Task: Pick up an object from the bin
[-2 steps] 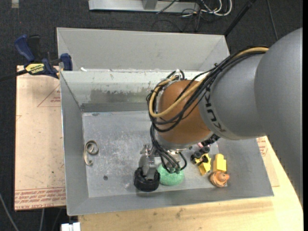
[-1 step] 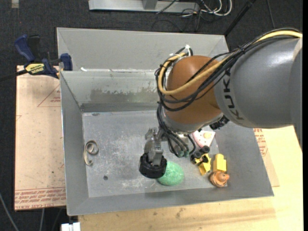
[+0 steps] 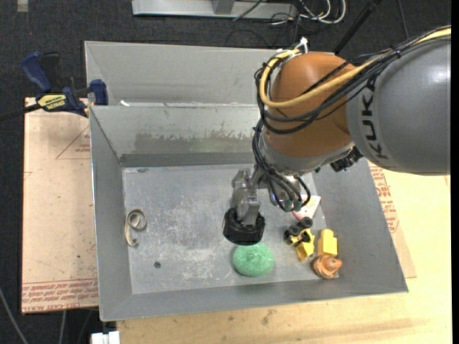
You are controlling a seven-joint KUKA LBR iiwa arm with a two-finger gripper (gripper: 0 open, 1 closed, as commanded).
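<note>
My gripper (image 3: pixel 247 201) reaches down in the middle of the bin, its tip right on top of a black round cap-like thing (image 3: pixel 244 229). Whether it grips that thing I cannot tell. A green fuzzy ball (image 3: pixel 252 260) lies just in front of the black thing, touching or nearly touching it. To the right of the gripper lie a small yellow and black toy (image 3: pixel 310 242) and, by the front wall, an orange-brown lump (image 3: pixel 326 266).
A small metal ring (image 3: pixel 135 222) lies alone at the bin's left side. The arm and its orange cover with cables hang over the bin's right rear part. The bin's walls slope inward.
</note>
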